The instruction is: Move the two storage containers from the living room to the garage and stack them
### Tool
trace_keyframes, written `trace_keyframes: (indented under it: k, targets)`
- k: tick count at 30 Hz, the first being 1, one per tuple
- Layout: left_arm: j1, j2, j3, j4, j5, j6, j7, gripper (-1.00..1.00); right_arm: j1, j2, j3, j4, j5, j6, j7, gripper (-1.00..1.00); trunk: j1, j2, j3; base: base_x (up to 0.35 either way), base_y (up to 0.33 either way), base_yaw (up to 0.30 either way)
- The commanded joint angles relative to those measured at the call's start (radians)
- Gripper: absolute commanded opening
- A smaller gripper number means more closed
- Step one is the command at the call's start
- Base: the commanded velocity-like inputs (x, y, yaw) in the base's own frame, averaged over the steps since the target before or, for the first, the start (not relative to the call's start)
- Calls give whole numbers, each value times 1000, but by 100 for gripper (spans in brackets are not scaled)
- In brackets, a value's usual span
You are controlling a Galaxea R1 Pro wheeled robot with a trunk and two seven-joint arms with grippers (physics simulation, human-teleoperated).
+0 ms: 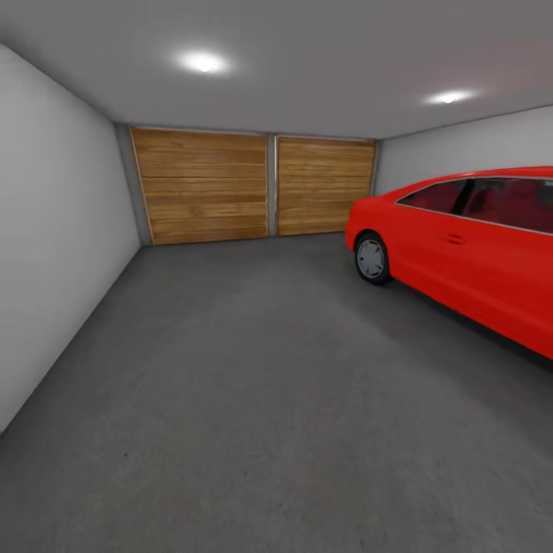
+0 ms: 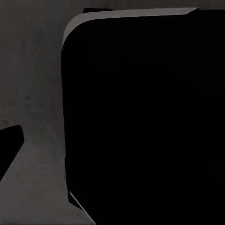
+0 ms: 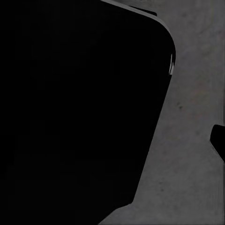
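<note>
I am in the garage, facing its two wide wooden panel doors (image 1: 253, 186) across the dark grey concrete floor (image 1: 253, 384). The storage containers are out of view. Both wrist views look down past a large black rounded body (image 2: 145, 117) (image 3: 79, 108) onto the same rough floor (image 2: 33, 70) (image 3: 187, 164). A small black piece (image 2: 9, 145) juts in at the edge of the left wrist view, and another (image 3: 219, 140) at the edge of the right wrist view. I cannot tell whether these are fingers.
A red car (image 1: 476, 246) is parked along the right side, its rear wheel (image 1: 372, 259) toward the doors. A plain white wall (image 1: 54, 230) runs down the left. Open concrete lies between the wall and the car.
</note>
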Motion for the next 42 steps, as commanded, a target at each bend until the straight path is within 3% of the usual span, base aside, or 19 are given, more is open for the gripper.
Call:
trace_keyframes:
  k: [1,42]
  targets:
    - [0,0,1,0,1,-2,0,100,0,0,8,0,-11,-4,0,100,0,0,-1,0,0,273]
    - [0,-1,1,-2,1,-2,1,100,0,3,8,0,-10,-4,0,100,0,0,-1,0,0,273]
